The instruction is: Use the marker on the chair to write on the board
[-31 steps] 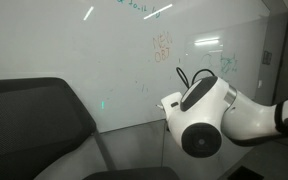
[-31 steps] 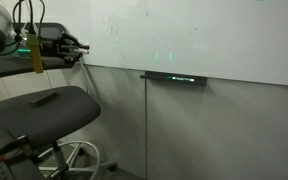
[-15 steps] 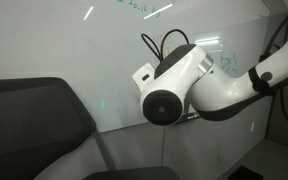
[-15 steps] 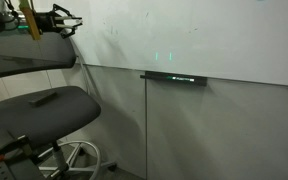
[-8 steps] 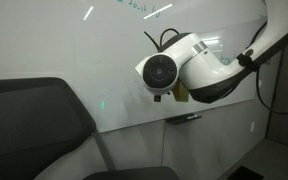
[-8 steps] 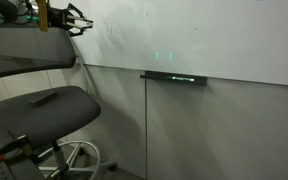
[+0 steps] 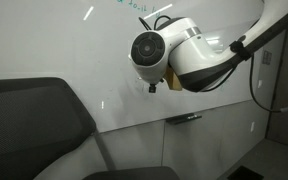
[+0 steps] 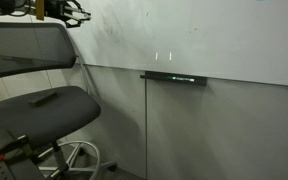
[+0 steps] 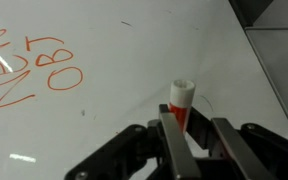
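Note:
In the wrist view my gripper (image 9: 189, 120) is shut on the marker (image 9: 181, 100), which is red-orange with a white end pointing at the board (image 9: 154, 50). The tip is close to the glossy white surface; I cannot tell if it touches. Orange scribbles (image 9: 29, 70) lie to the left on the board. In an exterior view the gripper (image 8: 74, 14) is at the top left, against the board (image 8: 204, 35) and above the chair's dark backrest (image 8: 29, 55). In an exterior view the white arm (image 7: 174, 55) hides the jaws, and the chair (image 7: 34, 120) is at the lower left.
A thin dark ledge (image 8: 174, 77) runs under the board; it also shows in an exterior view (image 7: 184, 118). The chair seat (image 8: 44, 108) and its wheeled base (image 8: 69, 160) stand below the gripper. A grey wall panel (image 8: 214, 130) lies below the board.
The arm has risen along the board with the marker, from chair-back height to near the top edge of one exterior view, and has turned toward the board.

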